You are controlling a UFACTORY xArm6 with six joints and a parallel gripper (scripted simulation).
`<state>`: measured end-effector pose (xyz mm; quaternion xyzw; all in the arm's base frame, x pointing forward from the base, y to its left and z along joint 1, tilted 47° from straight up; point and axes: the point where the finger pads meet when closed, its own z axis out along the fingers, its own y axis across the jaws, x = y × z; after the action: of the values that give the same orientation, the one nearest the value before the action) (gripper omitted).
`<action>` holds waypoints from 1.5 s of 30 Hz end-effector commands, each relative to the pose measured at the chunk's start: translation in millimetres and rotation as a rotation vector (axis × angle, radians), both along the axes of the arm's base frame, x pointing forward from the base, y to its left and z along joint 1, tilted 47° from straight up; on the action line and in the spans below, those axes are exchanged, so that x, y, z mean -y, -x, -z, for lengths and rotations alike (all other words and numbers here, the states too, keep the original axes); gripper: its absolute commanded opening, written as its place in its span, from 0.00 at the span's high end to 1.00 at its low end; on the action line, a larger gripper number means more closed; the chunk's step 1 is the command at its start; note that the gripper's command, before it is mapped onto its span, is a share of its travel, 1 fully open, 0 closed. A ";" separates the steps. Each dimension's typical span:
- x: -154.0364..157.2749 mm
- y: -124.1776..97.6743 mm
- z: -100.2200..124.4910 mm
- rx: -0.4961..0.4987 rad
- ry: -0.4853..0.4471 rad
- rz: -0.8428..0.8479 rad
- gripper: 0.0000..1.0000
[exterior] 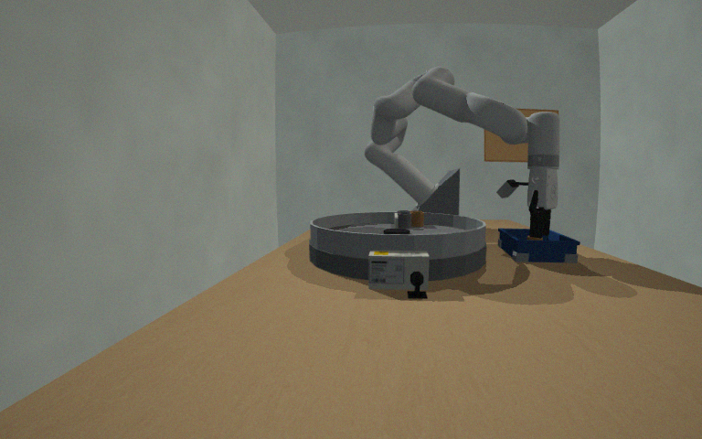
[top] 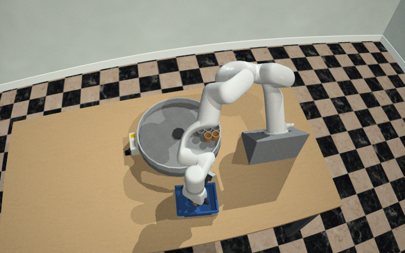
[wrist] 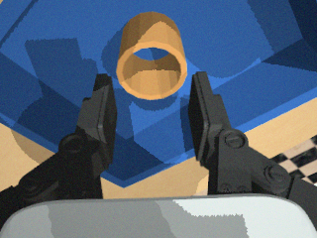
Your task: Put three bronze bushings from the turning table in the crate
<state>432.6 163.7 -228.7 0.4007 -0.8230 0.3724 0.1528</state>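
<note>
My black two-fingered end effector (wrist: 154, 109) stands half open, empty, above the upright bronze cylindrical bushing (wrist: 151, 58) in the blue crate (wrist: 79, 0), whose edges are cropped.

Matt wood-grain table (top: 74, 166) — glossy white arm (top: 209, 98); matt bronze-coloured bushing (wrist: 151, 55), matt blue crate (wrist: 66, 20).

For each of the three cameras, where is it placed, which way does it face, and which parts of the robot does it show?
Top: high above, looking down on the wooden table; whole white arm visible.
Exterior: low at the table's end, facing the grey round turning table; arm seen sideways.
Wrist: on the arm, looking down past the open black claw; fingers and part of the gripper's pale body show.
All three share the bronze bushing in the blue crate.
</note>
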 end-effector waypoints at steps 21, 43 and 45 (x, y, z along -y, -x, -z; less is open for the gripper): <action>-54.5 2.1 -50.0 0.004 -0.003 -0.002 0.52; -54.6 2.1 -50.1 0.004 -0.003 -0.002 0.52; -54.6 2.1 -50.1 0.004 -0.003 -0.002 0.52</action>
<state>429.4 216.2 -179.8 0.4007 -0.8230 0.3726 0.1526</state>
